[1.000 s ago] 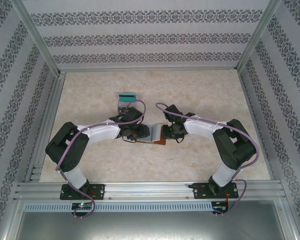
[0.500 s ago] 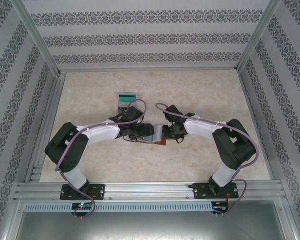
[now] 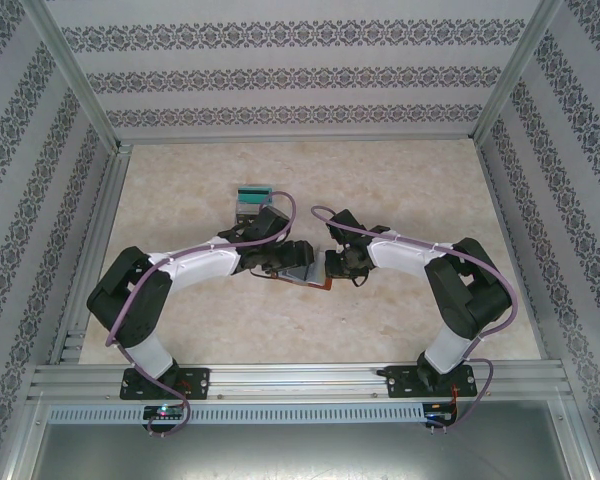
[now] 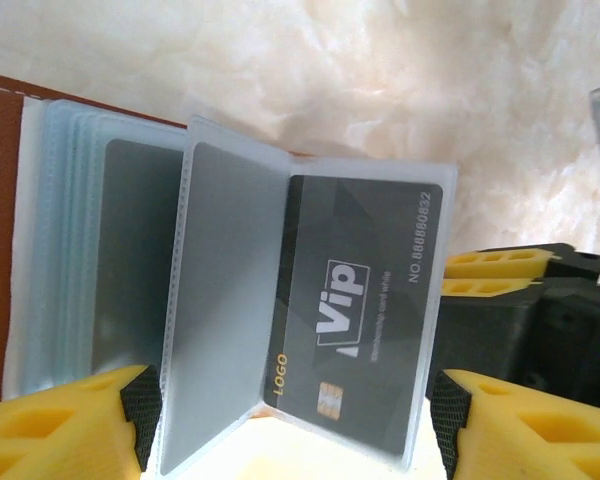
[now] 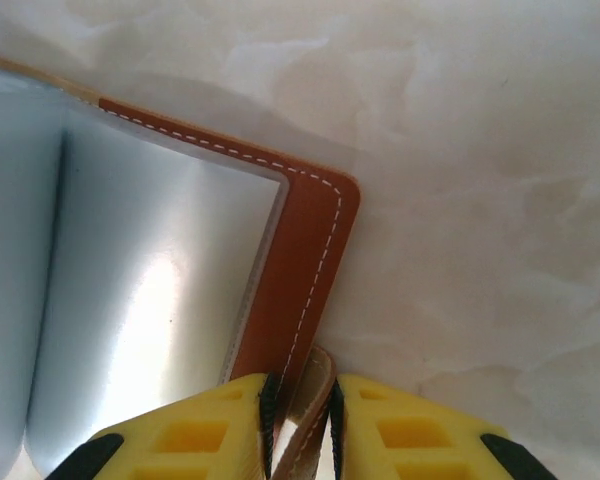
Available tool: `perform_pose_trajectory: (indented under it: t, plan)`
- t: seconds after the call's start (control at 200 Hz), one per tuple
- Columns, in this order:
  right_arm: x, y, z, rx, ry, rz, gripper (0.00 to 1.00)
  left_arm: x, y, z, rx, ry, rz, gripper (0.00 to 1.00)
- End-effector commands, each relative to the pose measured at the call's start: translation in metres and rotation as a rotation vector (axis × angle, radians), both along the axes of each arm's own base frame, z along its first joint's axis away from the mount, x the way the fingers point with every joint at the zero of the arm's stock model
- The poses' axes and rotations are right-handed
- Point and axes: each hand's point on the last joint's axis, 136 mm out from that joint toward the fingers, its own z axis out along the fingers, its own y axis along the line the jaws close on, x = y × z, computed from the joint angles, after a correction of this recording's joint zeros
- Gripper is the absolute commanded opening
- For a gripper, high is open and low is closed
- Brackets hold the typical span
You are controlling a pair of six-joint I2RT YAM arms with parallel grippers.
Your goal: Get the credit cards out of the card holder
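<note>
— Tabletop (image 3: pixel 180 320), report.
— Pale marble, patterned walls around it. The card holder (image 3: pixel 305 272) lies open mid-surface, between my two arms.
— Left end effector (image 4: pixel 290 430)?
— Spread wide. Its fingers (image 4: pixel 70 425) flank a clear sleeve (image 4: pixel 230 300) carrying a black card (image 4: pixel 360 300); whether the pads touch it, I cannot tell.
— Right end effector (image 5: pixel 300 420)?
— Nearly pressed together, pinching the card holder's brown leather edge.

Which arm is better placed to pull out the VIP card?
Left. The left gripper, open, straddles the sleeved VIP card; the right gripper is shut on the card holder.
</note>
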Motion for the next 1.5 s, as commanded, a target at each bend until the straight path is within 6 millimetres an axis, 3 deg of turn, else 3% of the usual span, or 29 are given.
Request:
perform_pose_trajectory:
  t: [0.0,0.195,0.275,0.465,0.63,0.729,0.839,1.014,1.224,1.354,1.439,1.499]
  plan:
    - [-0.005,0.001,-0.009,-0.018,0.014,0.009,0.25,-0.002,-0.012,0.018,-0.027,-0.037,-0.047,0.74]
    - [-0.004,-0.002,-0.007,-0.015,0.012,-0.012,0.30,-0.003,-0.012,0.012,-0.020,-0.024,-0.050,0.74]
    - [-0.003,-0.014,-0.004,-0.020,0.003,-0.064,0.39,-0.003,-0.010,0.010,-0.009,-0.022,-0.045,0.74]
    - [0.004,-0.040,0.020,0.013,-0.056,-0.162,0.41,-0.005,-0.002,0.003,0.026,-0.009,-0.027,0.74]
    - [0.011,-0.022,0.040,0.104,-0.075,-0.125,0.38,-0.004,0.000,0.002,0.036,-0.011,-0.015,0.74]
    - [0.013,-0.007,0.043,0.127,-0.066,-0.092,0.28,-0.001,0.009,0.005,0.068,-0.030,0.025,0.74]
    - [0.014,0.000,0.043,0.111,-0.071,-0.071,0.27,0.001,0.015,0.014,0.065,-0.051,0.049,0.72]
    - [0.015,0.004,0.038,0.096,-0.066,-0.058,0.20,0.003,0.004,0.019,0.010,-0.039,0.049,0.56]
    - [0.016,-0.005,0.020,0.035,-0.036,-0.053,0.13,0.006,-0.006,0.008,-0.021,0.009,0.065,0.34]
    - [0.015,-0.007,0.015,0.019,-0.029,-0.046,0.13,0.007,-0.007,0.000,-0.011,0.027,0.072,0.30]
    - [0.017,-0.012,0.023,-0.001,-0.057,-0.055,0.14,0.007,-0.006,-0.004,-0.001,0.036,0.074,0.30]
    - [0.019,-0.017,0.033,-0.018,-0.088,-0.065,0.19,0.007,-0.005,-0.004,0.003,0.033,0.076,0.31]
